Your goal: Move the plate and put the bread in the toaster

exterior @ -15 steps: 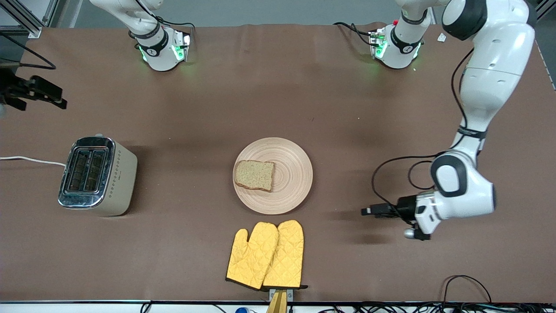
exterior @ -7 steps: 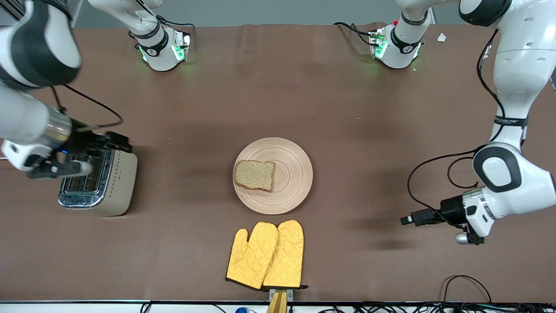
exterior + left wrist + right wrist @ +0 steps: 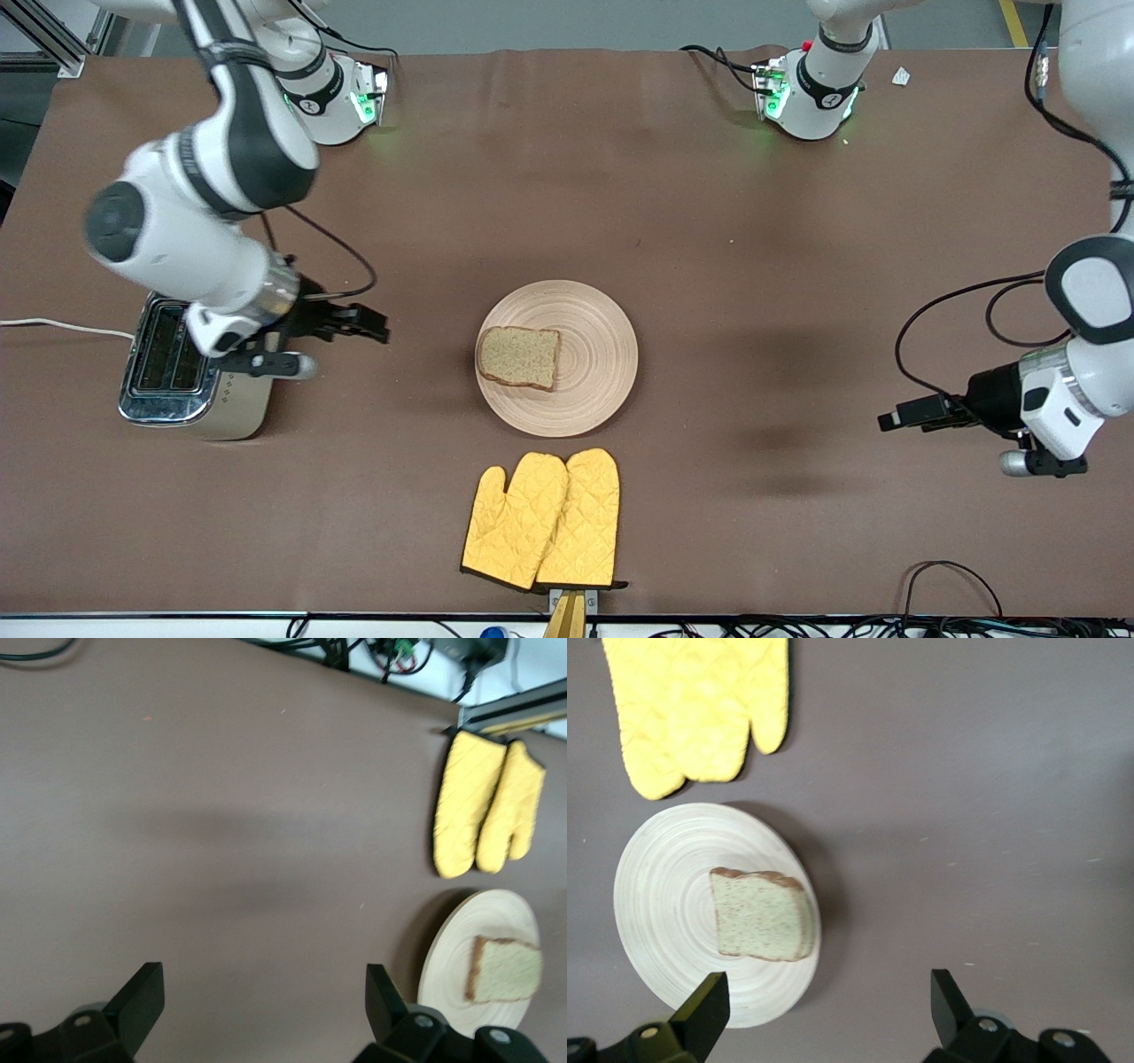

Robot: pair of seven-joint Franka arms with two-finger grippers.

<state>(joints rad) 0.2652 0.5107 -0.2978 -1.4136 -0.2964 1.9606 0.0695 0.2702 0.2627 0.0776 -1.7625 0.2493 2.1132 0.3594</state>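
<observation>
The pale wooden plate (image 3: 605, 354) lies mid-table with the slice of brown bread (image 3: 519, 357) on its half toward the right arm's end. The cream and chrome toaster (image 3: 168, 354) stands at the right arm's end of the table, partly covered by that arm's wrist. My right gripper (image 3: 376, 325) hangs open over the bare table between toaster and plate; its wrist view shows the plate (image 3: 660, 904) and bread (image 3: 760, 915) ahead of the open right gripper (image 3: 827, 999). My left gripper (image 3: 889, 420) is open over the table toward the left arm's end, well apart from the plate (image 3: 447, 961).
A pair of yellow oven mitts (image 3: 542, 518) lies nearer the front camera than the plate. The toaster's white cord (image 3: 62, 328) runs off the table's end. Both arm bases stand along the table's edge farthest from that camera.
The right arm has swung in from the table's end, across the toaster, toward the plate. The left arm has drawn away from the plate toward its own end. Both grippers stayed open.
</observation>
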